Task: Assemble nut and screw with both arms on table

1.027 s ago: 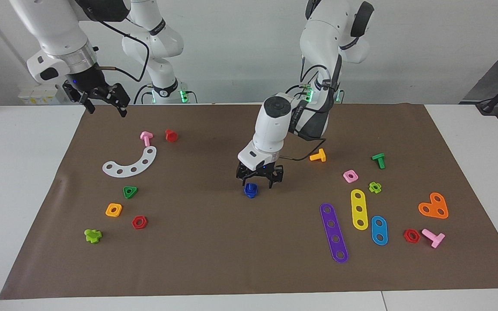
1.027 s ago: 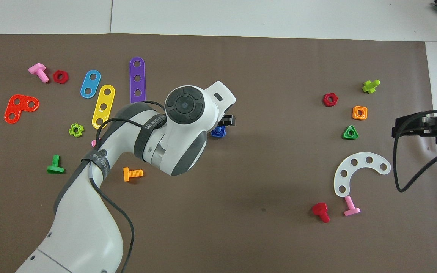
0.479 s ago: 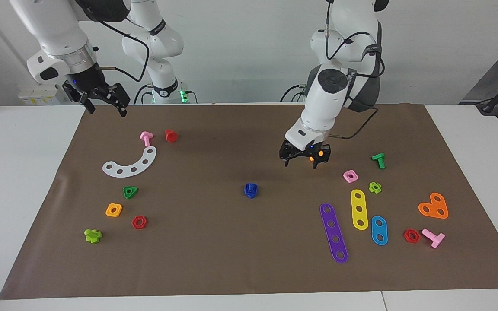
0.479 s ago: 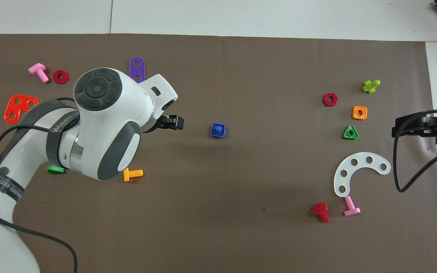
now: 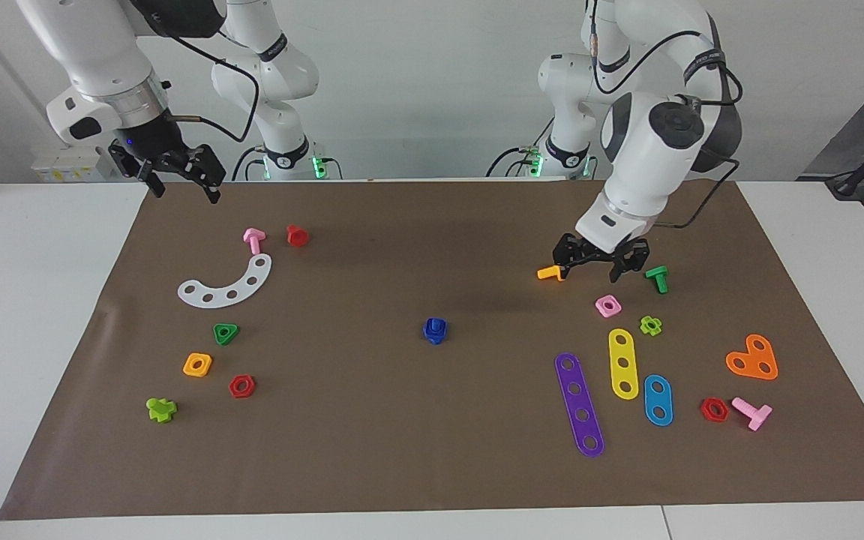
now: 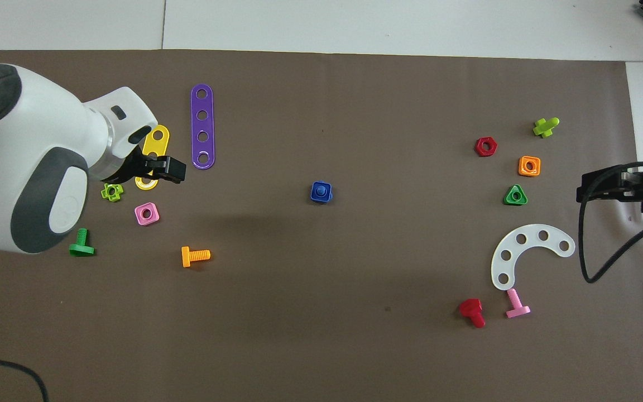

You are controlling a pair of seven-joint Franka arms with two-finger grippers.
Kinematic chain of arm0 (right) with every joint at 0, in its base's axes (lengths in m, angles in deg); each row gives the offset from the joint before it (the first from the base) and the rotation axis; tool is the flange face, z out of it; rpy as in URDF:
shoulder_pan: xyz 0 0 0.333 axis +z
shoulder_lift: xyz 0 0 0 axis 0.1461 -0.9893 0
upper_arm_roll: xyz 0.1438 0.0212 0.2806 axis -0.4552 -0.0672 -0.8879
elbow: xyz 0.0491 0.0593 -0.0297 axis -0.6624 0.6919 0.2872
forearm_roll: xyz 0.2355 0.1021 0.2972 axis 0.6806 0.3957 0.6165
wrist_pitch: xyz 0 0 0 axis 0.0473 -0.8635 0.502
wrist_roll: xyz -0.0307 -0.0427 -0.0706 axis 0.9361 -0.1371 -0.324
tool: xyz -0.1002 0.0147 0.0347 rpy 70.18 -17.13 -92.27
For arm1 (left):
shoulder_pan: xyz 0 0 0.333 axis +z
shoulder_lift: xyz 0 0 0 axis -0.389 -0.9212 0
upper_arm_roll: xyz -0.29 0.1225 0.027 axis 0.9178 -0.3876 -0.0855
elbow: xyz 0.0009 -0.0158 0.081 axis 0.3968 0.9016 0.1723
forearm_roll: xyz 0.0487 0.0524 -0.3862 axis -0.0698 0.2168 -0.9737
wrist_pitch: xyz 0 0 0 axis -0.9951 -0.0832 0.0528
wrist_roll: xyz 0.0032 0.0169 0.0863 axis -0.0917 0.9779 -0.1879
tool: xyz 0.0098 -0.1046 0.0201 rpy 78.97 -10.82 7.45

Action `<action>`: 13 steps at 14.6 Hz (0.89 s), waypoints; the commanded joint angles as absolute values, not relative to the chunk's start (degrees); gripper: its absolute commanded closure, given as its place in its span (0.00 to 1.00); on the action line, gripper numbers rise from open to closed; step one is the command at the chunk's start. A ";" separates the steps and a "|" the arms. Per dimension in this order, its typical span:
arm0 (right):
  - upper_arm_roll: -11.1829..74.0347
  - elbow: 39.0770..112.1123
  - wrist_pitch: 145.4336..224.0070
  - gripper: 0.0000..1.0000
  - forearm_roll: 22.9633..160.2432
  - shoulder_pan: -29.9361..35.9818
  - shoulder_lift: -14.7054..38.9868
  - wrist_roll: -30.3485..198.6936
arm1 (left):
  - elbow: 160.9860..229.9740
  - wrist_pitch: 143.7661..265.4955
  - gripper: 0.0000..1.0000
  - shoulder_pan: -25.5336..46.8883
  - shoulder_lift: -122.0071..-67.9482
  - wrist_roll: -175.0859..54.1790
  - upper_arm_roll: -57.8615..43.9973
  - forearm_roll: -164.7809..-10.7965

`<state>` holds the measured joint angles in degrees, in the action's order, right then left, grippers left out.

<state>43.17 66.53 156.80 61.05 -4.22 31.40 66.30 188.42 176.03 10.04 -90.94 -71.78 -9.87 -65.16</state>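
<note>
The dark-blue nut (image 6: 315, 196) lies in the middle of the brown mat (image 5: 432, 450) on the table. The screw (image 6: 322, 190) shows as a round blue tip in the nut's hole. Together they make one blue stack (image 5: 436, 330), and nothing touches it. My left gripper (image 5: 589, 274) hangs open and empty over the mat, between an orange bolt and a green bolt. From above, the left gripper (image 6: 159, 167) covers part of a yellow strip. My right gripper (image 5: 184, 191) waits open and empty above the mat's edge at its own end (image 6: 584, 187).
Under the left gripper lie an orange bolt (image 5: 550, 273), green bolt (image 5: 657, 278), pink nut (image 5: 607, 305), and yellow (image 5: 623, 364), purple (image 5: 579, 403) and blue (image 5: 658, 400) strips. Toward the right arm's end lie a white arc (image 5: 226, 283), green triangular nut (image 5: 226, 333) and orange nut (image 5: 197, 364).
My left gripper has risen from just over the blue stack and swung toward its own end of the table. The stack stays where it was. The right arm has not moved.
</note>
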 commanded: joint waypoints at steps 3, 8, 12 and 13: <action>43.37 67.12 156.33 0.00 62.33 -4.45 32.23 67.74 | 189.82 173.56 0.00 16.21 -84.66 -78.09 -9.43 -65.29; 43.37 67.12 156.33 0.00 62.33 -4.45 32.32 67.74 | 183.77 168.92 0.00 18.58 -84.30 -78.88 -9.52 -61.69; 43.37 67.12 156.33 0.00 62.33 -4.45 32.23 67.74 | 177.00 162.06 0.00 18.59 -84.65 -81.96 -11.01 -61.60; 43.37 67.12 156.33 0.00 62.33 -4.45 32.23 67.74 | 175.24 160.22 0.00 18.76 -84.91 -82.74 -11.10 -61.51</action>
<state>43.17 66.53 156.80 61.05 -4.22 31.40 66.30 179.30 164.45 18.12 -84.15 -80.74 -11.02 -62.65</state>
